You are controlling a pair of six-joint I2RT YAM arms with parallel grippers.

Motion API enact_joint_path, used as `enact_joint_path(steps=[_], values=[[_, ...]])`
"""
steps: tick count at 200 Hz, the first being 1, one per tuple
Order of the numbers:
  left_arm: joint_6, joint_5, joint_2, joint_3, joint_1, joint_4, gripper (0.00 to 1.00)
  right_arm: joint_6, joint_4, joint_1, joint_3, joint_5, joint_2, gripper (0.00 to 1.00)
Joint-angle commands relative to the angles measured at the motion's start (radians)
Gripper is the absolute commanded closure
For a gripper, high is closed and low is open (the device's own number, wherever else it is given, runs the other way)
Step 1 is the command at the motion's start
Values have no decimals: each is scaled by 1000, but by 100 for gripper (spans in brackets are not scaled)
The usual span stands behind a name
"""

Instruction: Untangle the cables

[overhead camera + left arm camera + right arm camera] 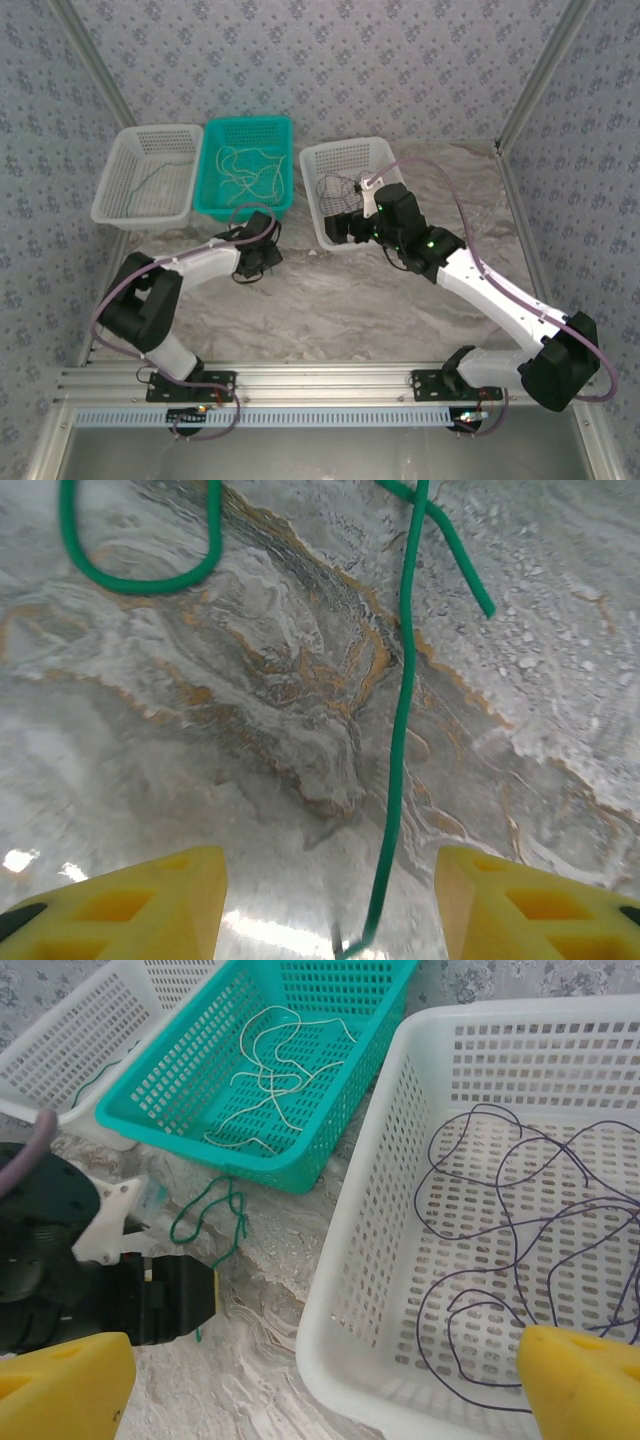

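1. The left gripper [330, 885] is half open and holds nothing. A green cable [401, 730] runs down the middle of its view, between the fingers, on the table [200, 740].
2. The right gripper [325, 1375] is wide open and empty too. It is by the white basket [360, 1240], lower right, where the purple cable [520, 1250] lies.
3. Cream cables [270, 1080] lie in the teal basket [370, 1050], top middle.
4. I think the left fingers should go low, pinch the one green strand softly, then lift slowly so the upper-left loop does not catch.

The green cable [398, 740] blurs out at its lower end.
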Motion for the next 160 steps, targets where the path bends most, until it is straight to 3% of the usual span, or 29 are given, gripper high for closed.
enact_joint_path(steps=[1,8,25,43,99,133,160], values=[[40,16,43,36,11,81,49,18,-29,1,39,12,-8,0],[47,31,58,44,14,85,56,14,-32,1,45,18,-7,0],[62,71,67,59,22,77,86,8,-45,2,61,29,0,0],[80,96,31,76,27,25,100,3,-47,3,70,31,10,0],[335,219,-179,219,33,-334,100,-59,17,1,54,33,41,0],[525,442,-359,236,33,-364,100,-95,77,-10,56,20,76,0],[695,512,-439,269,24,-435,100,-99,61,-34,95,-26,106,0]])
